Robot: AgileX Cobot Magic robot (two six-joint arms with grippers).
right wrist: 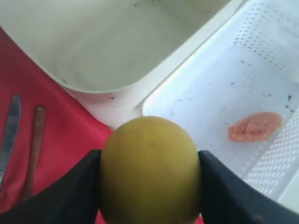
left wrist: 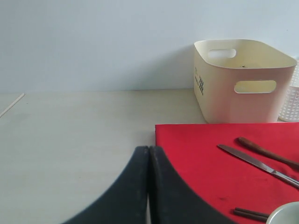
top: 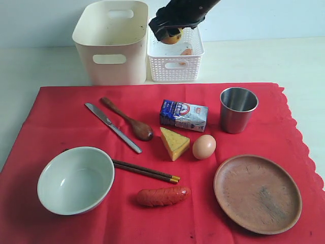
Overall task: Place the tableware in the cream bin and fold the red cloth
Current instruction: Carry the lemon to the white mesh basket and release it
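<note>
Tableware waits untouched, I'd say: left gripper (left wrist: 149, 186) pinched shut off the red cloth's (top: 61, 117) corner, bowl (top: 76, 179), knife (top: 112, 127), spoon (top: 129, 121), chopsticks (top: 145, 171), cup (top: 237, 109) and plate (top: 257, 193) all on the unfolded cloth, cream bin (top: 110, 60) empty, right gripper (top: 171, 31) clasping a lemon (right wrist: 149, 163) over the white basket (top: 175, 68).

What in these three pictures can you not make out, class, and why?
- Exterior view: lemon mostly hidden by the right gripper.
- Left wrist view: bowl cut off at the frame's corner.
- Right wrist view: pink item in the white basket too blurred to name.
</note>
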